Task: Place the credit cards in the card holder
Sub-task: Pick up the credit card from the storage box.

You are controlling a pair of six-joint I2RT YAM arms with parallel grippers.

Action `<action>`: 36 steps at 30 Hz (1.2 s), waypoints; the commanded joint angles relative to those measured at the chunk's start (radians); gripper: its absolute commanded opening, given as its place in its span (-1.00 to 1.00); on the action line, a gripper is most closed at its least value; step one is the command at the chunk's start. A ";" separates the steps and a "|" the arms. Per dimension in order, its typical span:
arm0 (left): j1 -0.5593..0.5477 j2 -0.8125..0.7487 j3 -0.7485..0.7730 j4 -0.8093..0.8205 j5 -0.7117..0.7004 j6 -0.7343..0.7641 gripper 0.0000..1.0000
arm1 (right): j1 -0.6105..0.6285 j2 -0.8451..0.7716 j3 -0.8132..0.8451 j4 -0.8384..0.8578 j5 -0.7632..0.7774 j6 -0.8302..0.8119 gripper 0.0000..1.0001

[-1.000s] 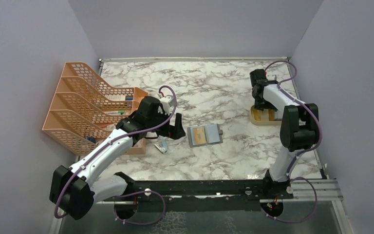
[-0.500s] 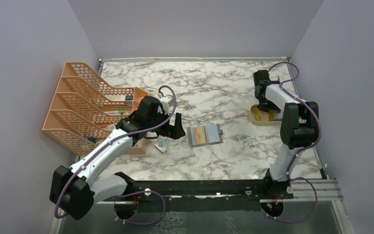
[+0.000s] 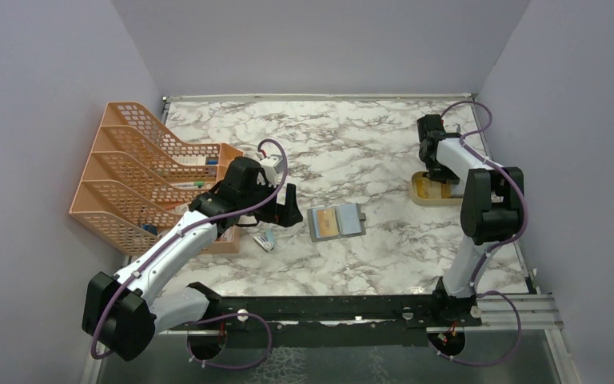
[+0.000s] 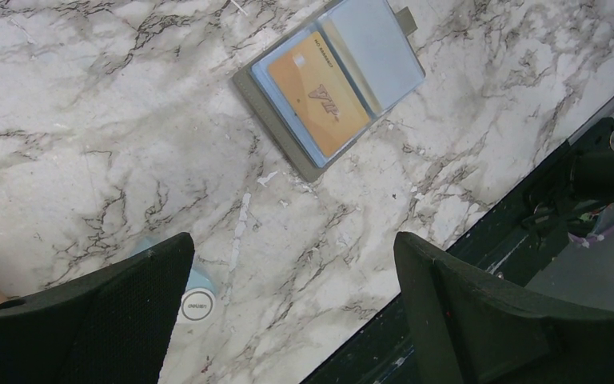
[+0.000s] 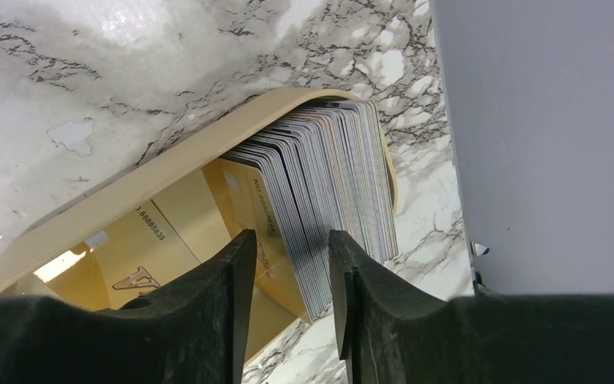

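The card holder (image 3: 336,222) lies open mid-table, grey outside and light blue inside, with one orange-gold card (image 4: 320,92) in its left pocket; it also shows in the left wrist view (image 4: 332,84). My left gripper (image 3: 288,210) is open wide and empty, just left of the holder and above the table (image 4: 292,248). The credit cards (image 5: 328,176) stand as a leaning stack in the tan tray (image 5: 152,180), with gold cards (image 5: 152,240) lying flat beside them. My right gripper (image 3: 436,172) hangs over the tray; its jaws (image 5: 289,240) stand narrowly apart, straddling the stack's near corner.
An orange mesh file rack (image 3: 144,172) stands at the left. A small blue-and-white item (image 3: 265,239) lies by the left gripper. The tan tray (image 3: 420,196) sits close to the right wall. A black rail (image 3: 328,308) runs along the near edge.
My right gripper has shifted a little to the right over the tray. The left arm has barely moved.
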 commanded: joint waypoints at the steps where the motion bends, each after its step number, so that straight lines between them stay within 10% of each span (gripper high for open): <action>1: 0.007 -0.001 -0.006 0.007 0.013 -0.004 0.98 | -0.007 0.006 0.007 0.022 0.058 -0.007 -0.25; 36: 0.034 -0.010 -0.012 0.015 0.028 -0.008 0.98 | -0.008 -0.071 0.024 0.042 -0.005 -0.029 -0.72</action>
